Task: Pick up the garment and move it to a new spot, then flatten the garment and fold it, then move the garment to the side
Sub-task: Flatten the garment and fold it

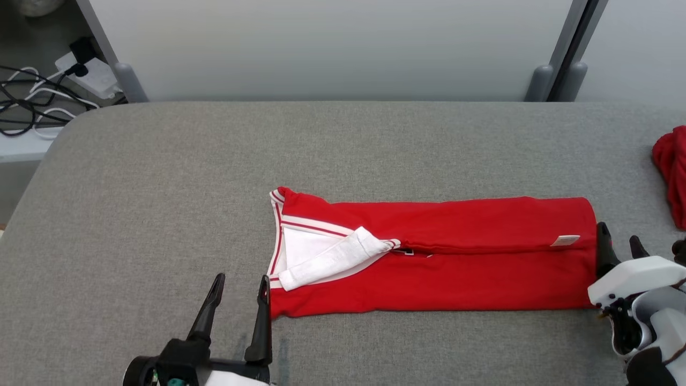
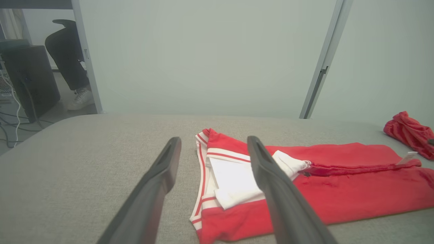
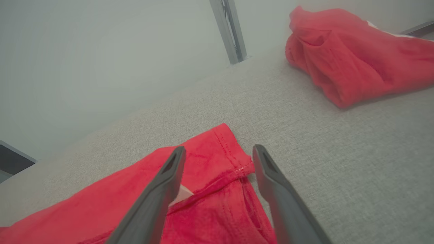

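- Left pincer (image 1: 242, 279): its two long dark fingers are spread apart, released, and hang just off the collar end of the long red folded garment (image 1: 455, 268). The finger nearer the cloth is just beside that end's near corner; I cannot tell whether it touches.
- Right pincer (image 1: 619, 233): also released, fingers spread, at the garment's opposite, hem end. In the right wrist view the fingers stand either side of the hem where the two folded edges meet, low over the cloth.
- Garment: lies flat as a long band on the grey fabric-covered surface (image 1: 161, 187), both long sides folded in to meet along a middle line.
- White striped collar trim (image 1: 278, 236) edges the garment's left end, with a white folded flap (image 1: 332, 257) lying across the opening.
- Small white tag (image 1: 565, 240) sits on the middle line near the hem end.
- Crumpled red cloth (image 1: 672, 171) lies beyond the garment's hem end, well apart from it.
- Dark and white cables (image 1: 32, 102) lie on the floor beyond the garment's collar end, off the surface.
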Robot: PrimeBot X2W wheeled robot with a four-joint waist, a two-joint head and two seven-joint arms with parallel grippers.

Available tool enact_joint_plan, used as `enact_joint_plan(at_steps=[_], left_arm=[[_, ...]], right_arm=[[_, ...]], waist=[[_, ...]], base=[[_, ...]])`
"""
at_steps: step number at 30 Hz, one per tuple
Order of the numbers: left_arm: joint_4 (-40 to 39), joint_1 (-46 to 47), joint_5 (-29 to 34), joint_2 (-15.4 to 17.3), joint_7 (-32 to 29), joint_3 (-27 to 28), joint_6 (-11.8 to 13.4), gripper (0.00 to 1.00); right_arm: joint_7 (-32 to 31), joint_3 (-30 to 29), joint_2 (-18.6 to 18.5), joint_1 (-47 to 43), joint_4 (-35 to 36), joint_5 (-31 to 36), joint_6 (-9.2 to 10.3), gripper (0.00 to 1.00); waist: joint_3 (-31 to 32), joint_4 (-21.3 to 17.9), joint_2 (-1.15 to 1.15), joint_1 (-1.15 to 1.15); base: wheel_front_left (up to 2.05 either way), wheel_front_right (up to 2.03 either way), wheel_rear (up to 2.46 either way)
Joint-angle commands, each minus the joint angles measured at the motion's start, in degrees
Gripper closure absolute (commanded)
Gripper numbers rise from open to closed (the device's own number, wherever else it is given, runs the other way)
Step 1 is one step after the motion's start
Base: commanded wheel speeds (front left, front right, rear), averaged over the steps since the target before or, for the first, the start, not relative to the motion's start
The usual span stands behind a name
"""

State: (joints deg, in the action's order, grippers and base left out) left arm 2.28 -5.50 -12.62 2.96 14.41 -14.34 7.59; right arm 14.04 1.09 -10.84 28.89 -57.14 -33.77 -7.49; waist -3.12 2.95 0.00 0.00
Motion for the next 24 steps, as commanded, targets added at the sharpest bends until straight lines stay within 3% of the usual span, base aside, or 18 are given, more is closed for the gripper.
enact_joint_plan(at_steps=[1, 11, 18, 19, 20, 21, 22, 24], left_arm=[[-1.8, 3.5, 0.7, -0.1, 0.6, 1.4, -0.3, 0.00], [-1.0, 7.4, 0.6, -0.1, 0.6, 0.7, -1.1, 0.00], [-0.9, 7.8, 0.8, -0.1, 0.6, 0.9, -1.1, 0.00], [-0.9, 7.9, 0.8, -0.1, 0.6, 0.9, -1.1, 0.00], [-0.9, 7.9, 0.7, -0.1, 0.6, 0.8, -1.2, 0.00], [-0.9, 8.0, 0.7, -0.1, 0.6, 0.8, -1.2, 0.00], [-0.9, 8.1, 0.6, -0.1, 0.6, 0.8, -1.2, 0.00], [-0.9, 8.1, 0.5, -0.1, 0.6, 0.8, -1.1, 0.00]], right_arm=[[-0.1, 1.2, -0.6, 2.3, -0.1, -0.1, 0.00, 0.00], [-0.1, 0.0, -2.1, 9.5, -12.5, -1.3, 0.00, 0.00], [-2.2, -0.3, -0.8, 9.5, -15.7, -1.5, 0.00, 0.00], [-2.6, -0.2, -0.7, 9.4, -15.9, -1.5, 0.00, 0.11], [-2.8, -0.1, -0.5, 9.3, -16.0, -1.6, 0.00, 0.50], [-3.1, 0.0, -0.1, 9.3, -16.0, -1.7, 0.00, 0.63], [-3.4, 0.3, 0.2, 9.3, -16.1, -1.8, 0.00, 1.00], [-3.7, 0.9, 0.5, 9.3, -15.9, -2.0, 0.00, 1.00]], waist=[[-1.7, 0.8, 0.00, 0.00], [-6.2, 2.6, 0.00, 0.00], [-6.1, 2.0, 0.00, 0.00], [-6.1, 1.9, 0.00, 0.00], [-6.0, 1.8, 0.00, 0.00], [-5.9, 1.8, 0.00, 0.00], [-5.9, 1.8, 0.00, 0.00], [-5.8, 1.8, 0.00, 0.00]], base=[[0.00, 0.00, 0.00], [0.00, 0.00, 0.00], [0.00, 0.00, 0.00], [0.00, 0.00, 0.00], [0.00, 0.00, 0.00], [0.00, 0.00, 0.00], [0.00, 0.00, 0.00], [0.00, 0.00, 0.00]])
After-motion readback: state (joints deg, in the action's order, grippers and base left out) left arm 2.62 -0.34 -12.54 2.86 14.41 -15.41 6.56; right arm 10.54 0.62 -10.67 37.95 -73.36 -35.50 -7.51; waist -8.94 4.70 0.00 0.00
